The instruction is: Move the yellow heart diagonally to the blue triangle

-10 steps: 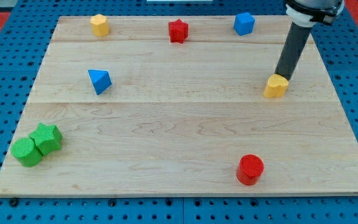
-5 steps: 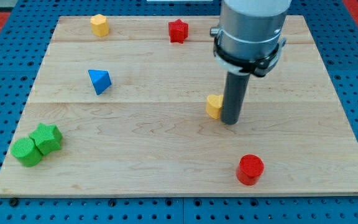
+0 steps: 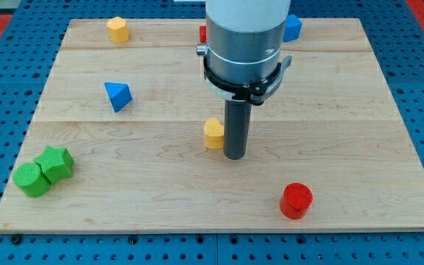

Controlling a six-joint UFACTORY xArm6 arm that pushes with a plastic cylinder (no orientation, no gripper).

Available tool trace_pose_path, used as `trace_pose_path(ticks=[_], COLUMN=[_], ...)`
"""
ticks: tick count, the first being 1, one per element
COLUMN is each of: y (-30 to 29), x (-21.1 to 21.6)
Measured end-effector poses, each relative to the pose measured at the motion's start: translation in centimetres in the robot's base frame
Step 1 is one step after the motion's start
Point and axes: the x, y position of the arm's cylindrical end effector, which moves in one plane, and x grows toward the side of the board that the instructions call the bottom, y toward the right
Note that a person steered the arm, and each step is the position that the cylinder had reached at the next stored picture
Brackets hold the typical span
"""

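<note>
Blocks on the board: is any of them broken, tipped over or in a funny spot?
Nothing stands out. The yellow heart sits flat, with my tip close on its right. The blue triangle is whole, and the two green blocks merely touch. The arm partly hides a red block and a blue block at the view's top.

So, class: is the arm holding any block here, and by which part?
Nothing is held. My tip only presses against the yellow heart from the view's right.
</note>
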Motion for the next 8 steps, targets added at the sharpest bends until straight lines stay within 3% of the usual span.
trace_pose_path(ticks=[2, 5, 8], y=[-1.4, -6.7, -9.6], x=[-5.6, -2.8, -6.2])
